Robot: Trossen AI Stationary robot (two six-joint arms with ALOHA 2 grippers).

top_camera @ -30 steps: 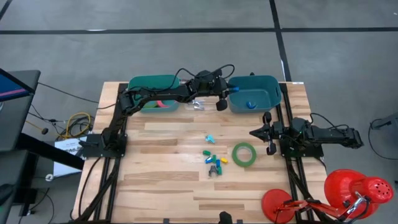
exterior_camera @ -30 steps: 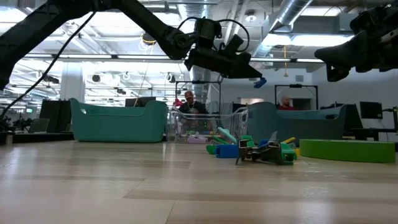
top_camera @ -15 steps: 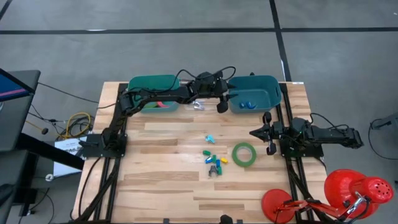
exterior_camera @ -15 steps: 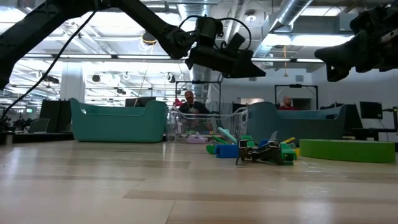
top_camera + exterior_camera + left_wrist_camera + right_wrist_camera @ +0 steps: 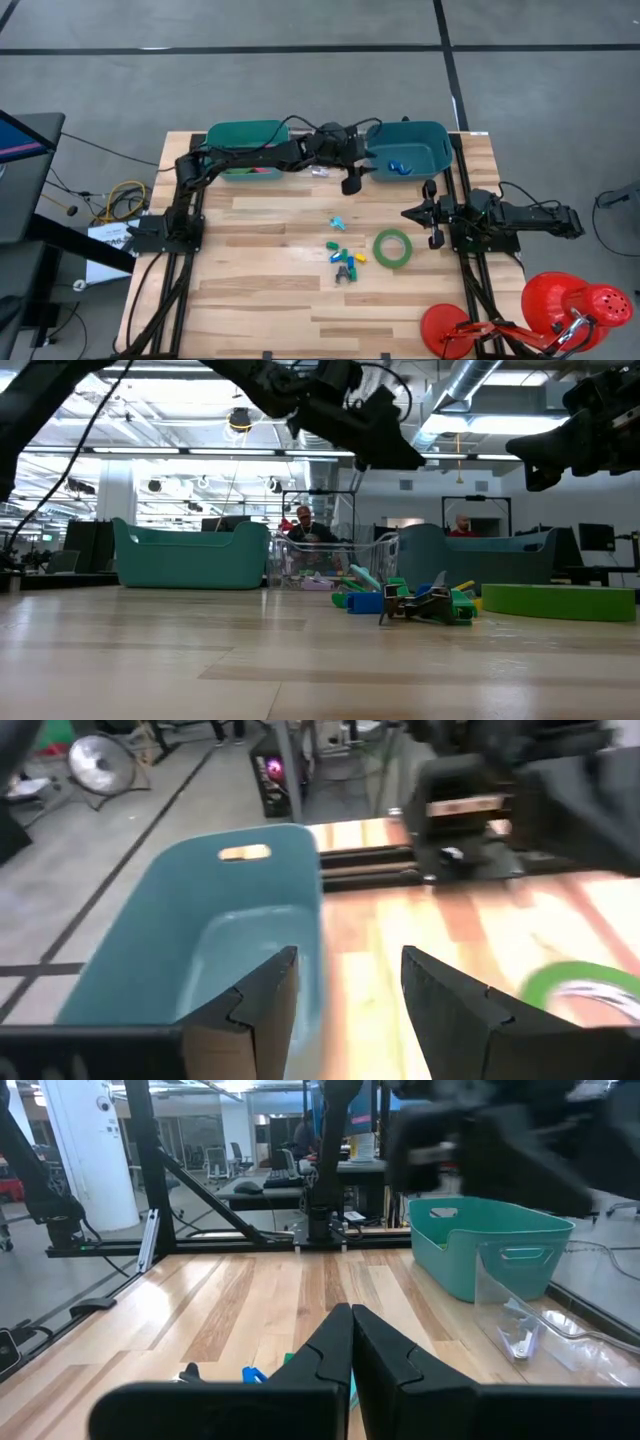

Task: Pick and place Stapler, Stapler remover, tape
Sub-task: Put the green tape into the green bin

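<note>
Wooden table [image 5: 270, 290] holds 1 green tape roll [image 5: 393, 247] lying flat, just right of small coloured pieces [image 5: 344, 256]. Left gripper [image 5: 349, 180] hovers empty with fingers spread beside the right teal bin [image 5: 436, 140], probably just after dropping something in. Right gripper [image 5: 424, 213] waits pressed together, near the tape.

Bare wood left of the small pieces [image 5: 343, 256] — bins [image 5: 410, 150] behind.
</note>
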